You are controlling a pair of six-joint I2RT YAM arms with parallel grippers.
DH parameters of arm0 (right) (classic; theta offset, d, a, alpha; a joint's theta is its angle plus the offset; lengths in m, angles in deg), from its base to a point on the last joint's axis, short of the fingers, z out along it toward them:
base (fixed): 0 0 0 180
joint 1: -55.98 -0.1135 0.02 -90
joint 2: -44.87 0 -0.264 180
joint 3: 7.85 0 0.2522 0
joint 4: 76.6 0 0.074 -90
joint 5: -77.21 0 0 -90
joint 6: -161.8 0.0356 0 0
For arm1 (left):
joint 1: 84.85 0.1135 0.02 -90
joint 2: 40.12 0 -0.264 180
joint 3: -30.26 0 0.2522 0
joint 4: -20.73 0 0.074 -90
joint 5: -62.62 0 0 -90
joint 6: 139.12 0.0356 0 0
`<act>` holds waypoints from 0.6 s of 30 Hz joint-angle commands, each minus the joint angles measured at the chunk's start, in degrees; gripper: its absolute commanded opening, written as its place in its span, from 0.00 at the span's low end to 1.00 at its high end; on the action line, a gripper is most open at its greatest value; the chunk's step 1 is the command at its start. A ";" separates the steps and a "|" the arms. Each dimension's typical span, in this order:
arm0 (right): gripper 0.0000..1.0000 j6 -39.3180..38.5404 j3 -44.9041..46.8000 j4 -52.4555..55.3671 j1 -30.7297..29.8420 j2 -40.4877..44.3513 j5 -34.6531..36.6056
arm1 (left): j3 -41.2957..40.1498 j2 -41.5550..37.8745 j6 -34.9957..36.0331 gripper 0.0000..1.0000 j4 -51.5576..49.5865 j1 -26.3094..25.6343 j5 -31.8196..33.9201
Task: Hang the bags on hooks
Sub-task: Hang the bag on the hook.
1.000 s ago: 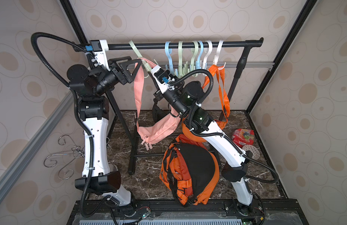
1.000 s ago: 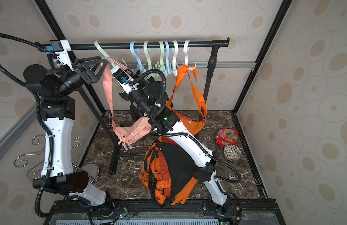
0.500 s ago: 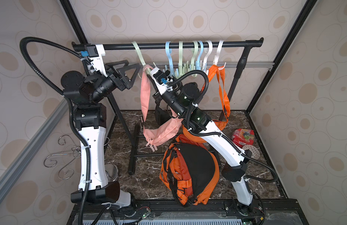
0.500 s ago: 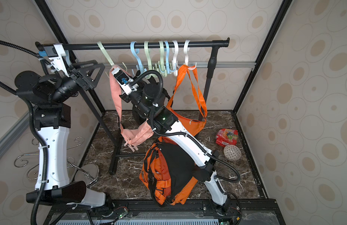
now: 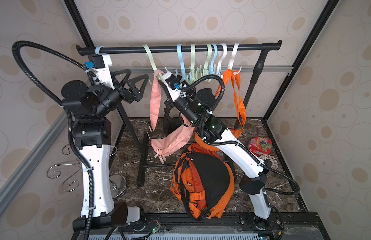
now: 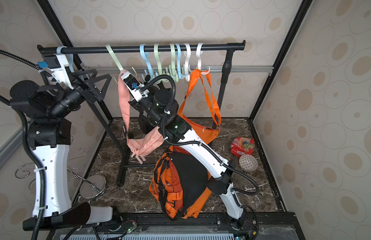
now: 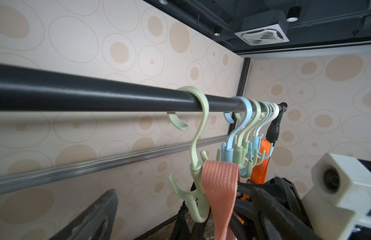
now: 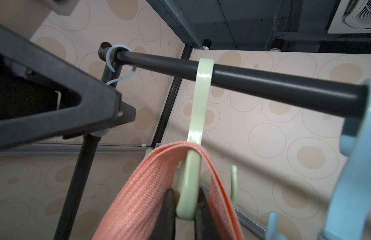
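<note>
Tool (image 8: 185,195) pinches hook (image 8: 200,99) (strap (image 8: 138,197) draped over).

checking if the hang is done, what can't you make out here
Right gripper: partly hidden behind its own wrist camera in both top views; the right wrist view shows it shut on the green hook.
Prong under the pink strap: covered by the strap in both wrist views.
Pink bag: one end behind the right arm in both top views.

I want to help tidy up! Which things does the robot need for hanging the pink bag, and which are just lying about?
For the job: pink bag, green hook, black rail, right tool pinching that hook, open left tool.
Not needed: orange tote, backpack, snack packet, bowl.
</note>
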 commanded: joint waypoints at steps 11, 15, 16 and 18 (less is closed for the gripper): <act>0.00 1.83 1.92 0.02 0.29 0.51 0.60 | 17.92 8.97 14.53 0.97 -21.16 -6.77 9.93; 0.00 1.52 1.64 -0.27 0.27 0.22 0.63 | 17.03 8.92 15.70 0.95 -22.21 -8.16 10.39; 0.00 1.49 1.65 -0.22 0.28 0.22 0.73 | 15.98 8.32 15.98 0.95 -22.08 -8.54 11.01; 0.00 1.31 1.65 -0.18 0.32 0.23 0.76 | 13.50 6.75 15.83 0.98 -20.67 -8.92 11.40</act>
